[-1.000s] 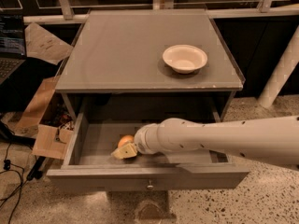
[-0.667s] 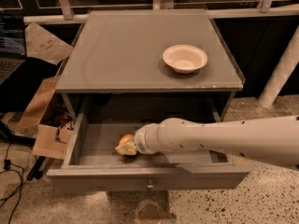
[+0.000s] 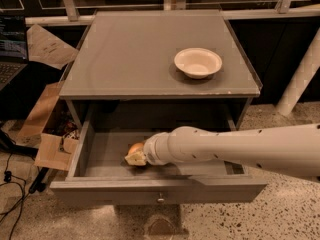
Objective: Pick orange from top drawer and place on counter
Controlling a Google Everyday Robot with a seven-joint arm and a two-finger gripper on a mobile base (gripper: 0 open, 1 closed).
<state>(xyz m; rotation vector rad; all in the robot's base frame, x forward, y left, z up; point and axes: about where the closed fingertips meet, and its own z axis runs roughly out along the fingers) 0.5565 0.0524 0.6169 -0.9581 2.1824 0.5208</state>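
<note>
The top drawer (image 3: pixel 160 190) is pulled open below the counter (image 3: pixel 135 54). The orange (image 3: pixel 136 148) lies on the drawer floor, left of centre. My arm reaches in from the right, and my gripper (image 3: pixel 136 156) is down in the drawer, right against the orange. The pale tip of the gripper covers the orange's lower front. The rest of the gripper is hidden by my thick white wrist. I cannot tell whether the orange is lifted off the drawer floor.
A cream-white bowl (image 3: pixel 198 62) sits on the right of the counter. Cardboard boxes (image 3: pixel 52 144) and cables lie on the floor at the left, with a laptop (image 3: pixel 11 49) beyond. A white post (image 3: pixel 300 79) stands at the right.
The gripper and wrist have shifted only slightly at the orange. About as much of the orange's top shows as before. The drawer and bowl have not moved.
</note>
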